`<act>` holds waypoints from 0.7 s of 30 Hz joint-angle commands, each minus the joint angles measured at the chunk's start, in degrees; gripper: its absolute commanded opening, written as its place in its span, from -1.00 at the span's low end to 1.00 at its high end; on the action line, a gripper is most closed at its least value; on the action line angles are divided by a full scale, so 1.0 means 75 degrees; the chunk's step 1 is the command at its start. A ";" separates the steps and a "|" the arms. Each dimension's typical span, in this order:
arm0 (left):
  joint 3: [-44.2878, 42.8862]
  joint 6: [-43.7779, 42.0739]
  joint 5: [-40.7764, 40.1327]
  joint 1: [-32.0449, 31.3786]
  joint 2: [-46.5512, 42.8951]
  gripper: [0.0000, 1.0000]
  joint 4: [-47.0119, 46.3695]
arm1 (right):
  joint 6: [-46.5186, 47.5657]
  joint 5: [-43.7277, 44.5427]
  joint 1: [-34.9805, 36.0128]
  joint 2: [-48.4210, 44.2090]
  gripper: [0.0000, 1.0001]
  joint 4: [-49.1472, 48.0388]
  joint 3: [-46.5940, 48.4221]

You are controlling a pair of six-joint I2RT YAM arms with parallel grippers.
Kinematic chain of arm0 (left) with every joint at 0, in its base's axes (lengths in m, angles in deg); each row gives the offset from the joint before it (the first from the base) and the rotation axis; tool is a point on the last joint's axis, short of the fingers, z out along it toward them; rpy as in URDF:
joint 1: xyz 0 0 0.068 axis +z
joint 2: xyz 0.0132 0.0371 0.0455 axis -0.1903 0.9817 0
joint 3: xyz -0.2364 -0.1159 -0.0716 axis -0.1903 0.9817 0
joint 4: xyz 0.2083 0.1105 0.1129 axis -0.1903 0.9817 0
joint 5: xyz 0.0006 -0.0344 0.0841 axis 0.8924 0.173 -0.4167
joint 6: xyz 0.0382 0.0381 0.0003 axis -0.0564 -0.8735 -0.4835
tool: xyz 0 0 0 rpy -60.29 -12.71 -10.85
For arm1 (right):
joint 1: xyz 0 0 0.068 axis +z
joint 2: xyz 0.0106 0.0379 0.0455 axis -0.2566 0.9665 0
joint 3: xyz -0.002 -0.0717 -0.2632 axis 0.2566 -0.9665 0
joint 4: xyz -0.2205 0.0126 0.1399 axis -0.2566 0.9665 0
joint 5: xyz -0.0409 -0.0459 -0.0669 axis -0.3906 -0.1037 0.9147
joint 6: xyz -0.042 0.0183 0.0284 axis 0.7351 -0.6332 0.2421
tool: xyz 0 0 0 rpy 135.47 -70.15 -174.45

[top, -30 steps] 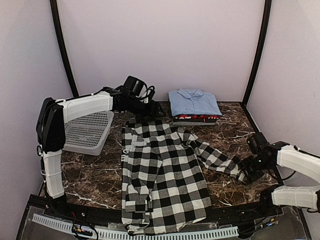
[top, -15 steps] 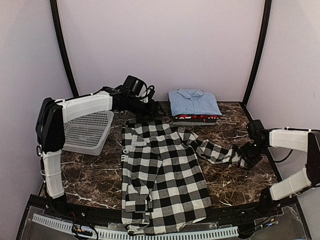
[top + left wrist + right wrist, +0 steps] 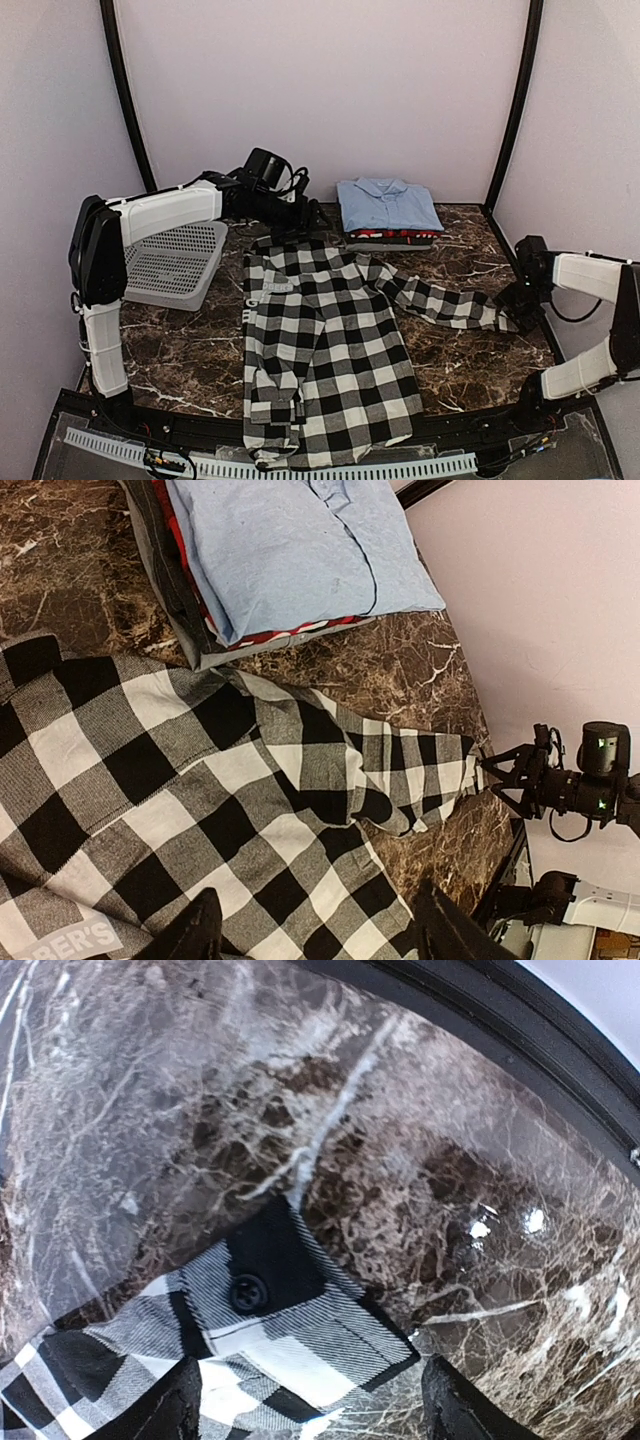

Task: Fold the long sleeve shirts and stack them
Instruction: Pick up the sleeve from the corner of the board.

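Looking at it, your black-and-white buffalo-check long sleeve shirt (image 3: 320,350) lay flat on the marble counter (image 3: 180,350), sleeve (image 3: 440,300) stretched rightward for folding. Right claw (image 3: 310,1390) stood open over the cuff (image 3: 290,1320), left claw (image 3: 315,905) open near its top end.

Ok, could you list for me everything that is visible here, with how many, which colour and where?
checked shirt: one, black and white, spread flat mid-table, one sleeve stretched toward the right edge
blue shirt: one, light blue, folded, on top of the pile at the back
red shirt: one, red, folded under the blue shirt
basket: one, grey, perforated, back left
table: one, brown marble pattern
left tool: one, black, open, over the checked shirt's collar end
right tool: one, black, open, at the sleeve cuff
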 commanded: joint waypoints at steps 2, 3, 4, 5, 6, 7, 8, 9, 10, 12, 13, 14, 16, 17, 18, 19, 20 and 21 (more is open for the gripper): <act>0.0095 -0.0043 0.0189 0.0029 -0.0485 0.28 -0.0037 | 0.0229 -0.0094 -0.0102 -0.0021 0.50 0.0046 -0.0369; 0.0104 -0.0043 0.0195 0.0034 -0.0490 0.28 -0.0044 | 0.0246 -0.0110 -0.0117 0.0013 0.52 -0.0024 -0.0407; 0.0134 -0.0040 0.0200 0.0031 -0.0485 0.28 -0.0055 | 0.0260 -0.0143 -0.0129 0.0073 0.54 -0.0121 -0.0453; 0.0147 -0.0029 0.0195 0.0029 -0.0484 0.28 -0.0084 | 0.0244 -0.0185 -0.0135 0.0143 0.55 -0.0217 -0.0489; 0.0172 -0.0019 0.0209 0.0029 -0.0492 0.28 -0.0092 | 0.0238 -0.0211 -0.0142 0.0258 0.55 -0.0319 -0.0519; 0.0183 -0.0013 0.0211 0.0031 -0.0494 0.28 -0.0108 | 0.0208 -0.0245 -0.0153 0.0364 0.54 -0.0425 -0.0540; 0.0198 0.0000 0.0216 0.0036 -0.0495 0.28 -0.0110 | 0.0206 -0.0257 -0.0164 0.0495 0.53 -0.0532 -0.0560; 0.0203 0.0002 0.0221 0.0030 -0.0495 0.28 -0.0118 | 0.0211 -0.0257 -0.0179 0.0603 0.52 -0.0659 -0.0561; 0.0197 -0.0002 0.0207 0.0029 -0.0498 0.28 -0.0100 | 0.0238 -0.0238 -0.0207 0.0713 0.49 -0.0772 -0.0562; 0.0201 -0.0015 0.0185 0.0028 -0.0516 0.28 -0.0076 | 0.0278 -0.0181 -0.0251 0.0818 0.37 -0.1014 -0.0566; 0.0204 -0.0027 0.0162 0.0034 -0.0523 0.28 -0.0065 | 0.0310 -0.0193 -0.0253 0.0855 0.23 -0.1153 -0.0581; 0.0215 -0.0035 0.0159 0.0031 -0.0543 0.28 -0.0048 | 0.0328 -0.0225 -0.0253 0.0881 0.14 -0.1285 -0.0605; 0.0253 -0.0041 0.0163 0.0033 -0.0552 0.28 -0.0036 | 0.0350 -0.0332 -0.0254 0.0911 -0.11 -0.1520 -0.0653; 0.0286 -0.0036 0.0172 0.0030 -0.0559 0.28 -0.0033 | 0.0344 -0.0389 -0.0253 0.0891 -0.23 -0.1629 -0.0670; 0.0299 -0.0033 0.0169 0.0029 -0.0564 0.28 -0.0037 | 0.0359 -0.0398 -0.0262 0.0862 -0.38 -0.1694 -0.0670; 0.0315 -0.0037 0.0182 0.0029 -0.0571 0.28 -0.0028 | 0.0400 -0.0370 -0.0254 0.0805 -0.55 -0.1758 -0.0643; 0.0320 -0.0040 0.0186 0.0034 -0.0580 0.28 -0.0016 | 0.0461 -0.0309 -0.0255 0.0740 -0.71 -0.1795 -0.0617; 0.0323 -0.0050 0.0172 0.0030 -0.0587 0.28 -0.0006 | 0.0530 -0.0187 -0.0253 0.0649 -0.86 -0.1801 -0.0566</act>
